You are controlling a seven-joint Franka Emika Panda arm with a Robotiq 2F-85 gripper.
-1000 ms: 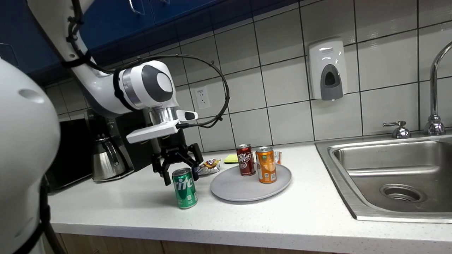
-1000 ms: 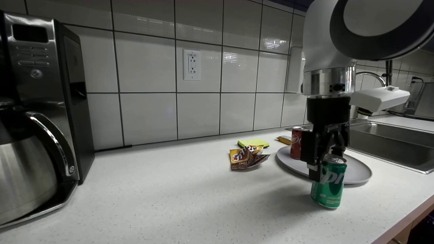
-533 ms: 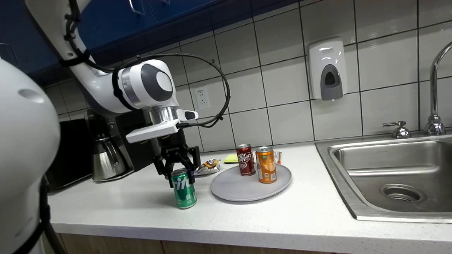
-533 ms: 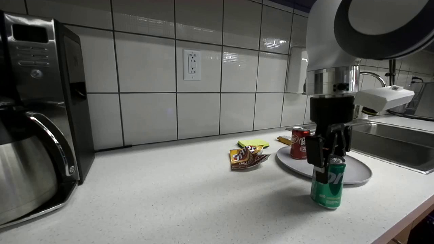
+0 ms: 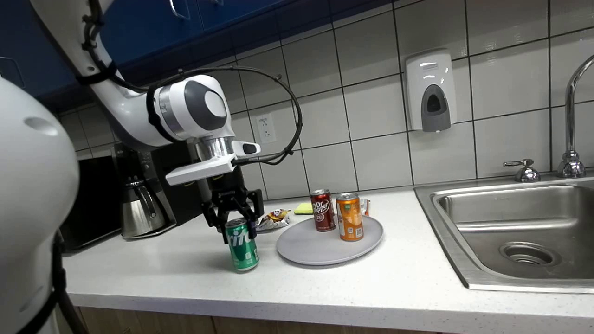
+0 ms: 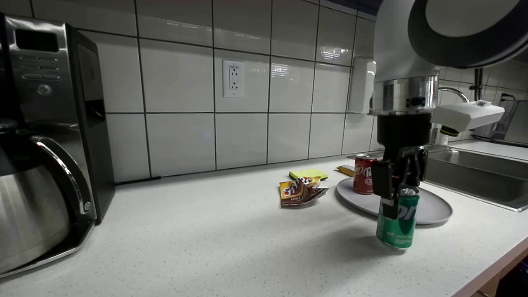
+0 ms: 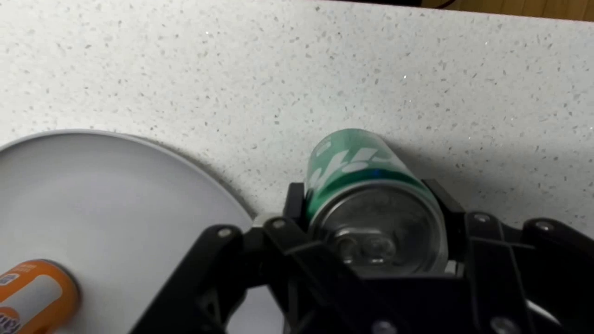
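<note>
My gripper [image 5: 240, 233] is shut on the upper part of a green Sprite can [image 5: 244, 254], one finger on each side. In the wrist view the fingers [image 7: 370, 199] press both sides of the can [image 7: 345, 155], its lid facing the camera. The can is upright, apparently just above the counter. It shows in both exterior views [image 6: 398, 233]. A grey round plate [image 5: 306, 248] lies beside it. On the plate stand a dark red Dr Pepper can [image 5: 323, 211] and an orange can [image 5: 350, 218]. The orange can is hidden behind the gripper in an exterior view but shows in the wrist view [image 7: 37, 294].
A crumpled snack bag [image 6: 301, 192], a yellow-green sponge [image 6: 308, 174] and a small wrapper [image 6: 345, 170] lie behind the plate by the tiled wall. A coffee maker [image 6: 49, 123] stands at one end. A steel sink [image 5: 445, 232] with a faucet [image 5: 571, 139] is at the other.
The gripper's fingers have closed from around the Sprite can onto it. In the last half second the gripper and can have risen slightly. The plate and other cans have not moved.
</note>
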